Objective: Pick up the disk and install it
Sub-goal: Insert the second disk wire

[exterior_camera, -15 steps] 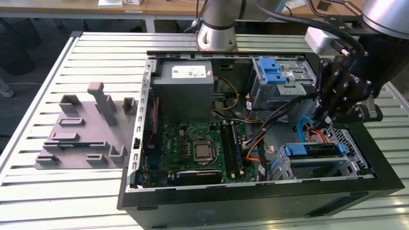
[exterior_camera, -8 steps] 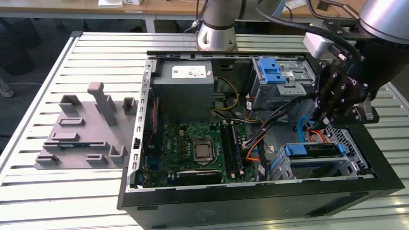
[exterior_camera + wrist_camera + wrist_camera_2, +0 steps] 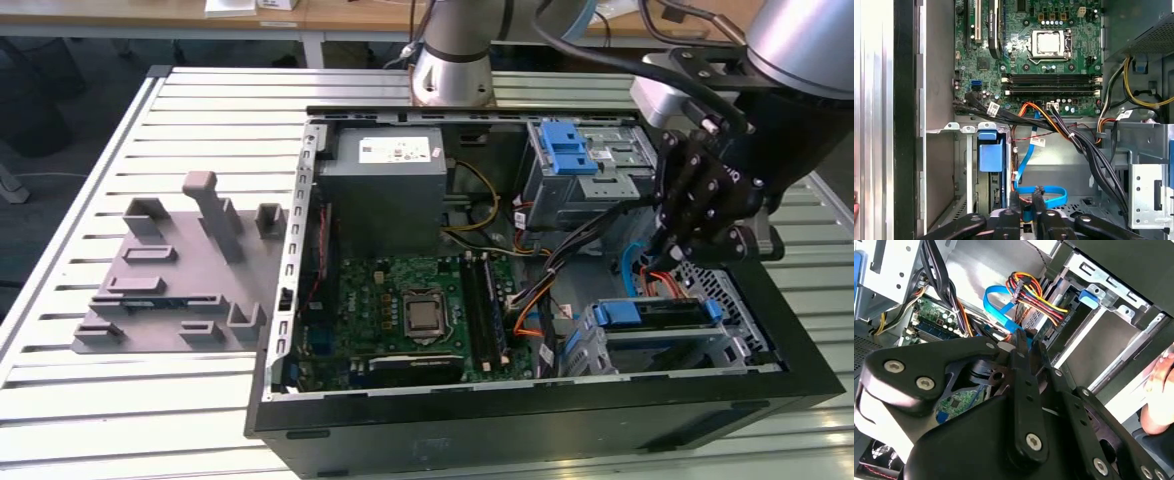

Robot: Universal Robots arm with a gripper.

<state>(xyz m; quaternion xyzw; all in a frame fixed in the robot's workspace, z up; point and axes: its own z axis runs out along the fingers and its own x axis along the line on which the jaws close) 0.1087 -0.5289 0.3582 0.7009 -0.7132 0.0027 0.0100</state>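
- Gripper [image 3: 703,232]: fingers [image 3: 1013,212] nearly together, grasping nothing, inside the open computer case [image 3: 534,405].
- Disk [image 3: 657,312]: seated in the silver cage [image 3: 727,345] at the case's front corner, just below the gripper.

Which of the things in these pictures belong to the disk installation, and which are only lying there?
Belonging to the job:
- disk, sitting in the lower bay
- gripper, inside the computer case above that bay

Only lying about:
- grey fixture on the table
- power supply
- upper drive cage with blue latch
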